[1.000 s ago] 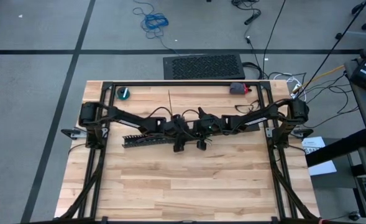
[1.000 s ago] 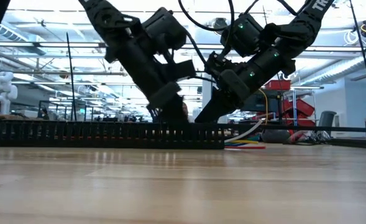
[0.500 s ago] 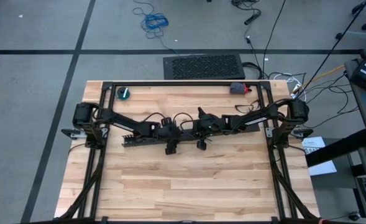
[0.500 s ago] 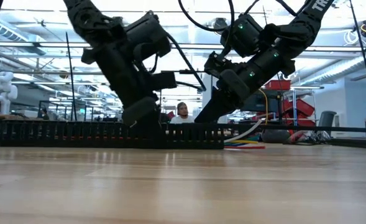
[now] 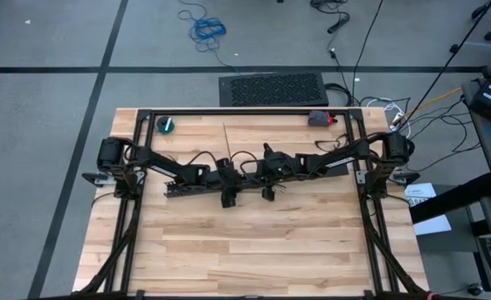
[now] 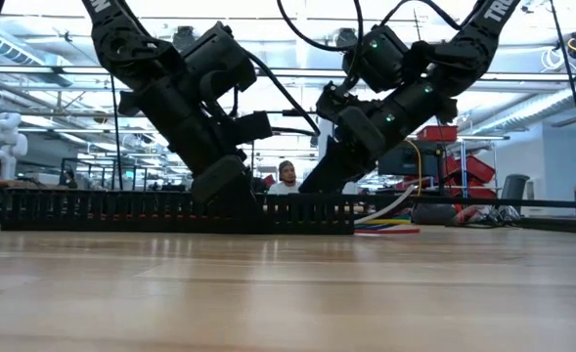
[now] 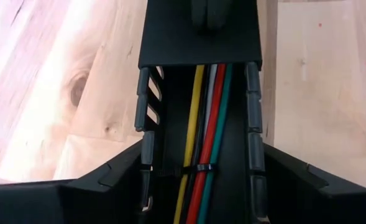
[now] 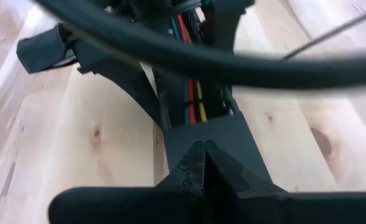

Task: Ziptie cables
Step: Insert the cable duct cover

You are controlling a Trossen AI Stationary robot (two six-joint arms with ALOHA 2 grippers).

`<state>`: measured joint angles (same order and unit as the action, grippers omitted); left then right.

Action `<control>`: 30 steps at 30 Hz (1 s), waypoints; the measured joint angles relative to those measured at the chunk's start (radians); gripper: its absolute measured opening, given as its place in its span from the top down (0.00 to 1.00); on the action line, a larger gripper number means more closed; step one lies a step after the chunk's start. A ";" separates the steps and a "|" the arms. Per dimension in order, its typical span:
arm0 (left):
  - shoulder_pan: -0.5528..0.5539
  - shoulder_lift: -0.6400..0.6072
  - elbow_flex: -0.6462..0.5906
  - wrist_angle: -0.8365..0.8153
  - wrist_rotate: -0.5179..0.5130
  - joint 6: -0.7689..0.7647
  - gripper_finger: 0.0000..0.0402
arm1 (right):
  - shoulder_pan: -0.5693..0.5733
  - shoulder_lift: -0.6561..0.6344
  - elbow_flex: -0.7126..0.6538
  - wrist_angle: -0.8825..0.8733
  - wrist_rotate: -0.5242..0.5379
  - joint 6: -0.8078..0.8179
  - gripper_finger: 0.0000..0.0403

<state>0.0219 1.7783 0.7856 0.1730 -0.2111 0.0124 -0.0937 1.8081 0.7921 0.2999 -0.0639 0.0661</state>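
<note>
Both grippers are down at the black slotted duct (image 5: 197, 188) mid-table, lying roughly left-right on the wooden table (image 5: 262, 250).

Left gripper (image 7: 198, 205): fingers spread wide, one outside each slotted wall of the duct, straddling it. Holding nothing I can see. Whether the pads touch the walls, can't tell.

Cables (image 7: 204, 137): yellow, white, red, green wires run lengthwise inside the duct channel, between the left fingers. A dark ziptie (image 7: 195, 168) wraps across the bundle inside the channel. In the low view the wire ends spill out of the duct's end onto the table.

Right gripper (image 8: 202, 163): fingers pressed fully together, tips on the flat black cover at the duct's end. No object visible between them.

A person's head (image 6: 288, 174) shows in the room behind the duct, low view.
</note>
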 joint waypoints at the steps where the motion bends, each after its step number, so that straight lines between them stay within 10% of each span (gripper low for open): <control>1: 0.000 0.000 0.000 0.001 0.000 0.000 0.37 | 0.000 0.008 0.009 0.002 -0.011 -0.003 1.00; 30: 0.004 0.002 0.006 -0.014 0.020 -0.003 0.38 | -0.046 -0.072 0.065 -0.164 0.001 -0.102 1.00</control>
<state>0.0257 1.7802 0.7914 0.1586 -0.1907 0.0091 -0.1392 1.7361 0.8574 0.1355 -0.0630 -0.0358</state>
